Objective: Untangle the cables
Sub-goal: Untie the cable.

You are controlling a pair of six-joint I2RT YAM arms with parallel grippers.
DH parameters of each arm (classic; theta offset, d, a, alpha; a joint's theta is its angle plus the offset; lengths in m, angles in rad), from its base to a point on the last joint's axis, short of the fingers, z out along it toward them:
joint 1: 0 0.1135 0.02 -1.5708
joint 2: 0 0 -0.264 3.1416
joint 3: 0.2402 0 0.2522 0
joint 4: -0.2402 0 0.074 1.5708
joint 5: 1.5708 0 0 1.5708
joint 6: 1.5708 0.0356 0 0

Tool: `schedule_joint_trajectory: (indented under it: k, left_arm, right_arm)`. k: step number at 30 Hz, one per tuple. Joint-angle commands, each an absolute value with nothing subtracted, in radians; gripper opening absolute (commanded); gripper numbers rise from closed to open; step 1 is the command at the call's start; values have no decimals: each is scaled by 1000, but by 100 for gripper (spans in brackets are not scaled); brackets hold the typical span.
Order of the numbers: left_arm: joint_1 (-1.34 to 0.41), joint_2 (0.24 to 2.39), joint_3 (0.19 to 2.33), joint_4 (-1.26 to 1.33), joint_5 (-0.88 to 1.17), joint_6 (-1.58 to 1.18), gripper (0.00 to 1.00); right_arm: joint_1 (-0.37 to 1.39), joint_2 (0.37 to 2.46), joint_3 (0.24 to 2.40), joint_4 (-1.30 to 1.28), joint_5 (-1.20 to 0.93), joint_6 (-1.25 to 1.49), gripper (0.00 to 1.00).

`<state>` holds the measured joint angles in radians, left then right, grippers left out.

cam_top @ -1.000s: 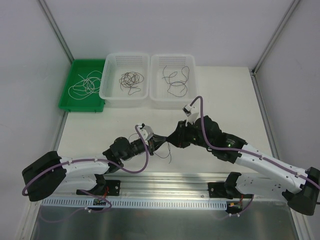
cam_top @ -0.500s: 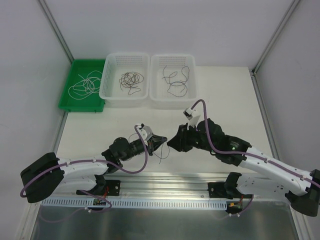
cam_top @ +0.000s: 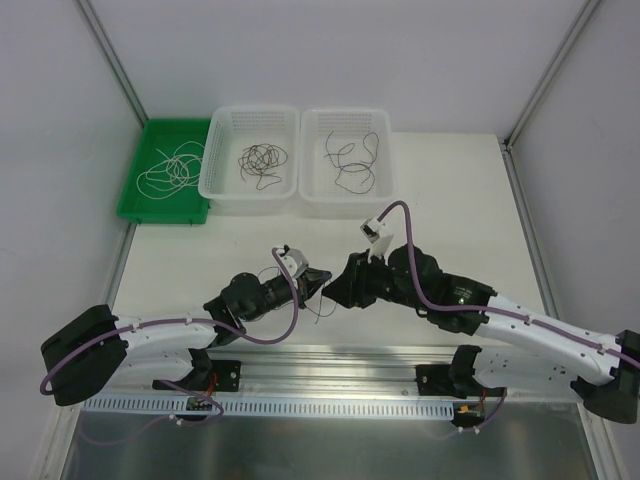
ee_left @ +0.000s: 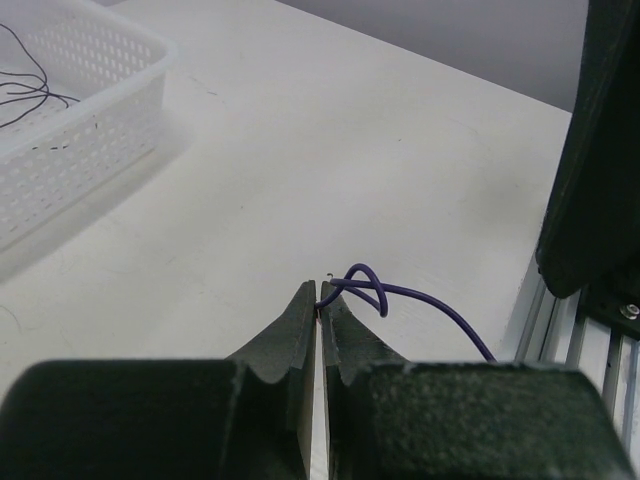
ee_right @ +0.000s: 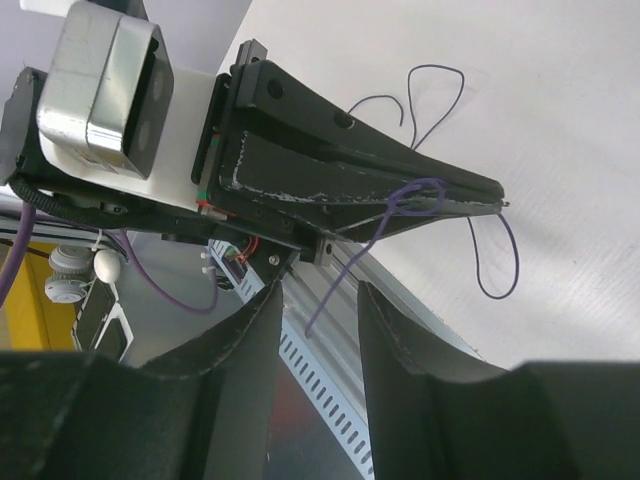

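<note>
White table [cam_top: 450,200]: left gripper [ee_left: 320,300] pinches thin purple cable [ee_left: 400,290], knotted loop at tips; right gripper [ee_right: 318,290] parted.

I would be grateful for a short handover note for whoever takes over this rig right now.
Left gripper: shut on a thin purple cable, pinched right beside a small loop.
Right gripper: open, holding nothing, facing the left gripper's tips.
Put away: whitish cable in the green tray; dark cables in the left white basket, more in the right white basket.
Left to do: probably undo the loop in the held cable, then bin it.
</note>
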<state>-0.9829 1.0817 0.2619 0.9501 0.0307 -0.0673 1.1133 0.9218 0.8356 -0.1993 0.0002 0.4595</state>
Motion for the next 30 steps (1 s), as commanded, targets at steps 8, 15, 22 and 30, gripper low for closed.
schedule_joint_trajectory:
  k: [8,15,22,30]
  left_arm:
    - [-1008,1060,296,946,-46,-35,0]
    - [-1008,1037,293,933,-69,-31,0]
    - [-1009,1031,293,927,-80,-32,0]
    - [-1011,994,268,923,27,32,0]
  right_arm:
    - [1158,1017,824,-91,100,555,38]
    - [1173,1032,816,-120,141,565,29]
    - [1187,1045,821,-113,126,548,8]
    - [1189,1026,890,-245,133,425,1]
